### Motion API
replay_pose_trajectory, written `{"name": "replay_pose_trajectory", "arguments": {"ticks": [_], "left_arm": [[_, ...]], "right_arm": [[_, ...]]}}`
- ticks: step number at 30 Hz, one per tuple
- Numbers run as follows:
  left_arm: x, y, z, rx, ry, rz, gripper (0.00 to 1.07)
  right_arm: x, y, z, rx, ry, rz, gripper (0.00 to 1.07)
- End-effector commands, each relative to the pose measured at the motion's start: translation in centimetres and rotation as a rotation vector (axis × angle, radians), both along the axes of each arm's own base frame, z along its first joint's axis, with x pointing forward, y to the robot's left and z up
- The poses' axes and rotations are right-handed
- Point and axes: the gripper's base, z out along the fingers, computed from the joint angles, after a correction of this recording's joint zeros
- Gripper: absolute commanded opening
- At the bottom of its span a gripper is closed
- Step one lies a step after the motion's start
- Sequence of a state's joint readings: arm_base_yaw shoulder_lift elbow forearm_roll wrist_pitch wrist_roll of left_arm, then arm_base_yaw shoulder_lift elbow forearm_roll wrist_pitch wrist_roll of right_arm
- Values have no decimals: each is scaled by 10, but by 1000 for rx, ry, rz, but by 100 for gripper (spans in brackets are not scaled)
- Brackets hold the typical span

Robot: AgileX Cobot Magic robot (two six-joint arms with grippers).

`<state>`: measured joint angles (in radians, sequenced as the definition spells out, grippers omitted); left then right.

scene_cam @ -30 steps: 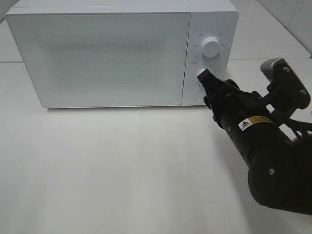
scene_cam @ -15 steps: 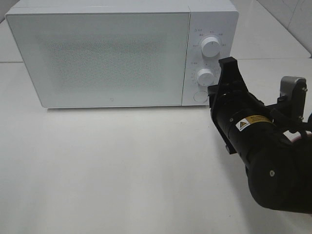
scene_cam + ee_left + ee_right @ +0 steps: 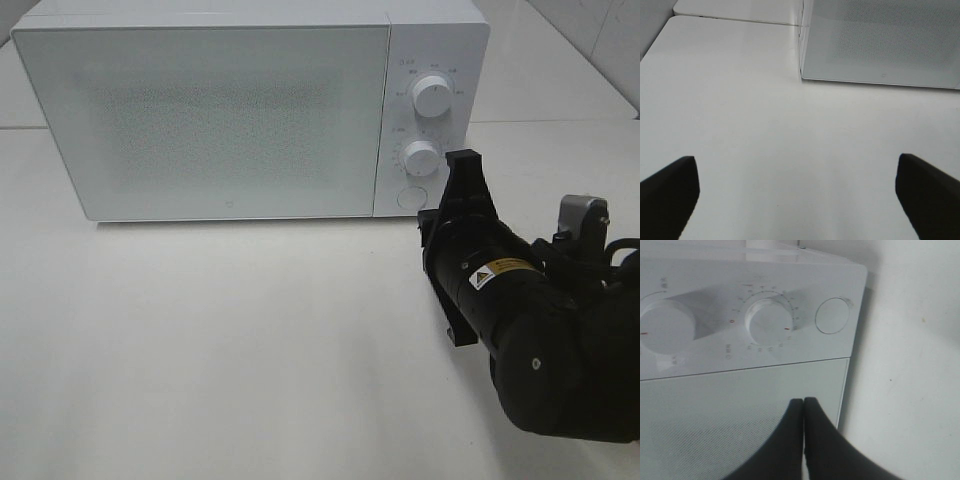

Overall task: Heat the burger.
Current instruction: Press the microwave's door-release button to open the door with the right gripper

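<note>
The burger is hidden; no view shows it. The white microwave (image 3: 200,110) stands at the back of the table with its door shut. My right gripper (image 3: 462,165) is shut on nothing, just right of the lower knob (image 3: 421,158) and clear of it. In the right wrist view its closed fingertips (image 3: 803,401) point at the door edge below that knob (image 3: 769,322). My left gripper (image 3: 796,165) is open over bare table, in front of the microwave's (image 3: 880,40) left corner, and does not show in the high view.
An upper knob (image 3: 432,96) and a round button (image 3: 408,198) share the control panel with the lower knob. The white table (image 3: 220,340) spreads in front of the microwave. The bulky black right arm (image 3: 540,330) fills the lower right.
The right gripper has come off the lower knob, shut, rolled over and drawn back toward the front right. The knob is now uncovered. The left gripper has not moved.
</note>
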<state>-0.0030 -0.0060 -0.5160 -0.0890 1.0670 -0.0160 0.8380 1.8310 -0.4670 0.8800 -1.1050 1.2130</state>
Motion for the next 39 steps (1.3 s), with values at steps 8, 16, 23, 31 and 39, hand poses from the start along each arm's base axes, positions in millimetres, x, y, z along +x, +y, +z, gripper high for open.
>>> {"name": "replay_pose_trajectory", "arguments": {"ticks": [8, 16, 23, 31, 39], "left_arm": [[-3, -1, 0, -10, -16, -4, 100], [-3, -1, 0, -10, -16, -4, 100], [-3, -1, 0, -10, -16, -4, 100], [-3, -1, 0, -10, -16, -4, 100], [-3, -1, 0, -10, -16, -4, 100]], "right_arm": [[25, 0, -16, -9, 74, -33, 0], [44, -1, -19, -29, 115, -39, 0], [59, 0, -24, -29, 129, -39, 0], [76, 0, -31, -34, 124, -51, 0], [95, 1, -40, -31, 139, -55, 0]]}}
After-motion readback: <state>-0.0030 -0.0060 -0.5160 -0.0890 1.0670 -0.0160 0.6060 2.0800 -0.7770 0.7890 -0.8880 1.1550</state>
